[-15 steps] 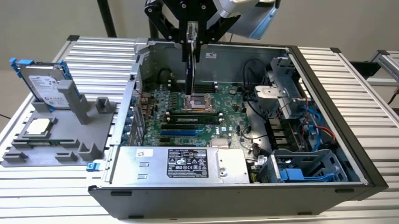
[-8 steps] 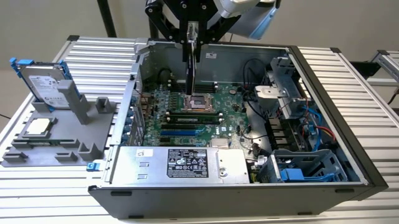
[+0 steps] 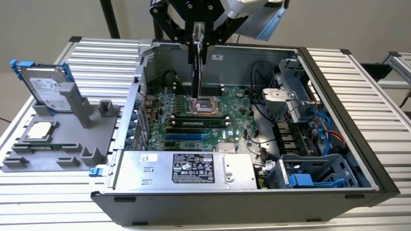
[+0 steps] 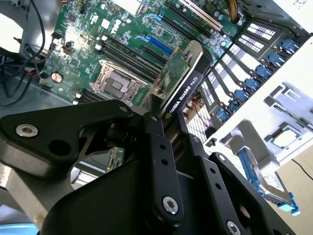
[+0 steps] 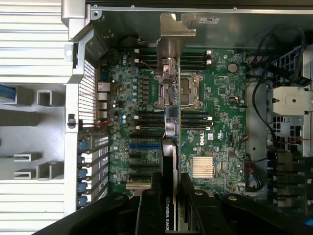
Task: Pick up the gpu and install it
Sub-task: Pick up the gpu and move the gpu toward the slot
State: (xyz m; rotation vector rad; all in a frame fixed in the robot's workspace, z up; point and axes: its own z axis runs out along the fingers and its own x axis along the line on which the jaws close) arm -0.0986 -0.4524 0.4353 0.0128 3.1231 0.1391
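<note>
Setting: ribbed aluminium workbench (image 3: 359,72) before a plain pale wall, with an open dark-grey tower computer case (image 3: 224,204) lying on its side on it.
Card: the gpu (image 3: 198,67) (image 4: 183,88) (image 5: 169,112), a flat green circuit board with a black cooler block and a silver metal end bracket, hangs edge-on over the opened case. Its bracket is at the end farthest from the arm.
Grip: the black two-finger gripper (image 3: 198,36) (image 4: 168,122) (image 5: 168,191) pinches the gpu, one finger pressed to each face of the card.
Position: the gpu is held clear of the green motherboard (image 3: 244,120) (image 5: 220,98) and is not seated in any slot. In the first wrist view its thin edge runs across the square metal-framed CPU socket (image 5: 186,93).
Slots: a blue expansion slot (image 3: 183,137) (image 5: 144,145) lies on the board near the socket, nothing plugged into it.
Inside the case: a silver power supply box (image 3: 192,168) fills the near edge, and black and red cables trail on the exterior view's right.
Beside the case: on the exterior view's left a grey moulded fixture tray (image 3: 64,161) carries a silver hard drive with blue rails (image 3: 45,89), standing upright, and a small square silver CPU chip (image 3: 40,130), lying flat.
</note>
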